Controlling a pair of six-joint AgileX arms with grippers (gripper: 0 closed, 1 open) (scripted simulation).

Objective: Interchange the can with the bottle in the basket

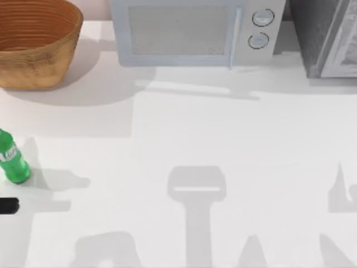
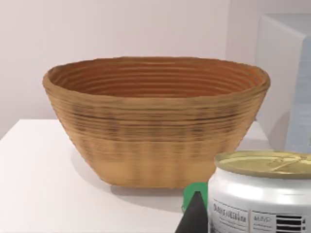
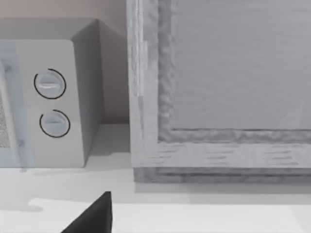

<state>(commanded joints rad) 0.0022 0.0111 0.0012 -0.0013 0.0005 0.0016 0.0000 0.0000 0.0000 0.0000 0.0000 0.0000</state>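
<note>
One woven wicker basket [image 1: 34, 47], round with ribbed tan-orange walls, was noted at the far left of the white table [image 1: 223, 139]; one smooth green plastic bottle [image 1: 12, 159] with a white-and-green label, its writing unreadable, was seen at the near left edge. One white cylindrical can [image 2: 262, 194] with a gold-toned top and illegible dark print was recorded close before the left wrist camera, beside one dark fingertip [image 2: 194, 216]. Whether the left gripper held it, or how far either gripper was parted, could not be told; a microwave [image 1: 195, 30] with two round dials was noted at the far side.

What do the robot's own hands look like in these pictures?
Little shows: the left hand's finger is a dark, nearly black wedge tapering to a point; the right hand's finger is a similar black angular wedge. No cables or markings are visible.
</note>
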